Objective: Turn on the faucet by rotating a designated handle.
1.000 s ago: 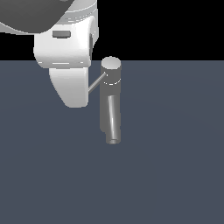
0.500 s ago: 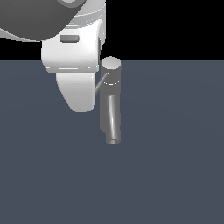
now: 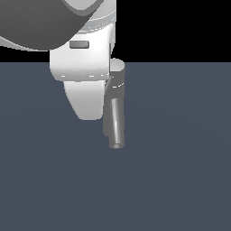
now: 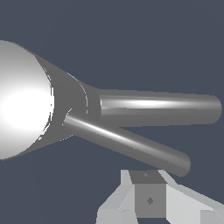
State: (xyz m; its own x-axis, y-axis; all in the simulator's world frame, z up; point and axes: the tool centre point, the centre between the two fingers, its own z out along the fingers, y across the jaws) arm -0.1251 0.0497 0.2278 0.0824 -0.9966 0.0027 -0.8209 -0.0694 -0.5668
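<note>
Since the earlier frames the white gripper has shifted toward the exterior view's right and now fills more of the picture; its body overlaps the left side of the faucet and hides the handle, which a second ago still showed as a thin rod slanting down to the left of the cap.

In the exterior view, from left to right: the dark grey arm link and the white gripper housing take up the upper left, the gripper's rounded lower end hanging over the dark blue-grey floor. Just right of it stands the faucet, near the middle of the scene, its pale round cap peeping out beside the housing and its slanted spout reaching down toward the near side.

In the wrist view the bright cap lies close under the camera, with the thick spout and the slimmer handle both running away from it. One white finger sits just beside the handle's free end; whether they touch cannot be told. Nor can I tell whether the gripper is parted or clenched, since only that one finger shows
</note>
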